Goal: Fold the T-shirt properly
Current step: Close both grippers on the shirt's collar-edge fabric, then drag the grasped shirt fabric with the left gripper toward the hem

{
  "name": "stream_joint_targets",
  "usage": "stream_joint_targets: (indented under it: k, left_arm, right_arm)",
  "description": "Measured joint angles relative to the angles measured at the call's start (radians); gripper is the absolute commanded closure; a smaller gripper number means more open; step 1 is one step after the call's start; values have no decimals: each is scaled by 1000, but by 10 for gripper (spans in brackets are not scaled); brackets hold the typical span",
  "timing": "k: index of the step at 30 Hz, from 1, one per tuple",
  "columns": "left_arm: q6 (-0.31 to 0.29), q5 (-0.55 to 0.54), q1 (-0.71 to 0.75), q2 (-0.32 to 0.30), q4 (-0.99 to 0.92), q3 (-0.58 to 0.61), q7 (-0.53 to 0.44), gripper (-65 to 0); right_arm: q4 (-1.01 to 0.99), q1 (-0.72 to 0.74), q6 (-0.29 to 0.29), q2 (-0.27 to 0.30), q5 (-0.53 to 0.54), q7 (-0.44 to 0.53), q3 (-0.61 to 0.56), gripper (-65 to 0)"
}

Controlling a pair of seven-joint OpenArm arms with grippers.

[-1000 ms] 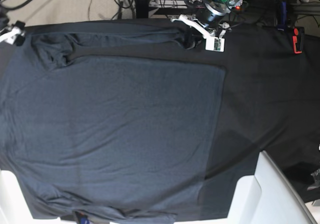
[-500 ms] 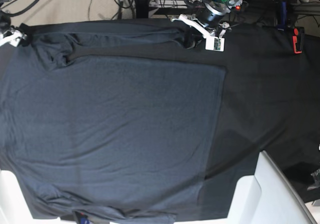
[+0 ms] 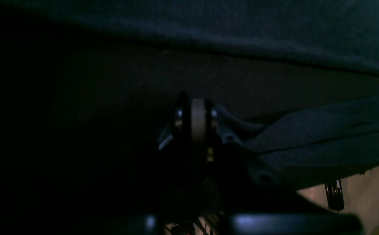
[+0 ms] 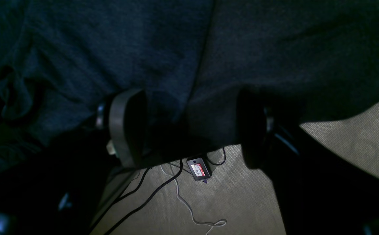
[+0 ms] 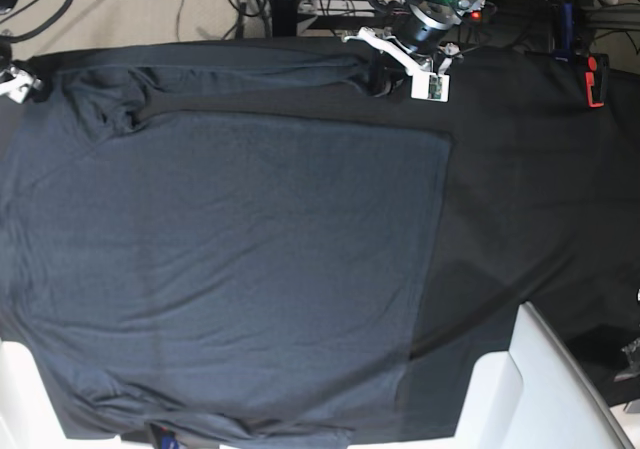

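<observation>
T-shirt [image 5: 240,269], dark charcoal-grey, is laid out flat over most of the black table cloth [image 5: 530,189] in the base view, with soft wrinkles across the body and along the near hem. One sleeve is bunched at the far left corner; a long folded band of the shirt is stretched along the far edge of the table toward the left gripper [image 5: 378,81].

Left gripper: seen at the far edge of the table, right of centre in the base view, with its white frame and small label plate beside it. In the left wrist view its jaws are pressed together, a pale pad showing edge-on between dark plates, and a fold of the shirt is seen beginning just beside them; whether fabric is pinched cannot be told from that dark picture.

Right gripper [image 4: 189,130]: placed at the far left corner of the table, barely in the base view. In the right wrist view its jaws are held wide apart over the table edge, with the shirt's border and the black cloth between them and nothing gripped.

Floor [image 4: 241,195]: beige carpet, with black and white cables [image 4: 163,186] and a small device bearing a red label [image 4: 200,169].
</observation>
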Motion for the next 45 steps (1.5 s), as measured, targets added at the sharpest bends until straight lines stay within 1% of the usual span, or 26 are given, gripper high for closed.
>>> stream_joint_targets:
  k: [3, 7, 9, 12, 17, 20, 23, 26, 30, 32, 33, 35, 38, 41, 44, 45]
  left_arm:
    - [0, 0, 0, 0, 0, 0, 0, 0]
    - [1, 0, 0, 0, 0, 0, 0, 0]
    - [1, 0, 0, 0, 0, 0, 0, 0]
    - [1, 0, 0, 0, 0, 0, 0, 0]
    - [1, 0, 0, 0, 0, 0, 0, 0]
    - [1, 0, 0, 0, 0, 0, 0, 0]
    - [1, 0, 0, 0, 0, 0, 0, 0]
    - [1, 0, 0, 0, 0, 0, 0, 0]
    - [1, 0, 0, 0, 0, 0, 0, 0]
    - [1, 0, 0, 0, 0, 0, 0, 0]
    - [1, 0, 0, 0, 0, 0, 0, 0]
    - [1, 0, -1, 0, 0, 0, 0, 0]
    - [2, 0, 0, 0, 8, 0, 6, 0]
    - [21, 1, 6, 0, 53, 0, 24, 0]
    - [16, 0, 5, 0, 103, 0, 26, 0]
    - [16, 1, 2, 0, 117, 0, 50, 0]
  right_arm:
    - [2, 0, 0, -1, 0, 0, -8, -398]
    - [10, 0, -7, 0, -3, 3, -69, -398]
    - [10, 2, -7, -1, -3, 4, -71, -398]
    - [27, -1, -8, -18, -4, 16, -70, -398]
    - [75, -3, -8, -54, -7, -8, -72, -396]
    - [105, -3, -7, -63, -8, -69, -77, -396]
    - [111, -3, -6, -66, -8, -72, -77, -389]
    - [111, -3, -6, -66, -8, -71, -77, -314]
    - [111, -3, -5, -66, -8, -71, -77, -131]
    - [111, -3, -5, -66, -7, -72, -77, -5]
    - [111, -3, -5, -66, -7, -71, -77, 0]
    - [111, -1, -5, -66, -7, -75, -77, -17]
    - [111, 4, -5, -64, -8, -76, -77, -2]
    - [111, 14, -5, -61, -8, -79, -77, -2]
    - [111, 19, -4, -61, -8, -79, -77, -2]
    - [111, 24, -5, -61, -11, -92, -77, -2]
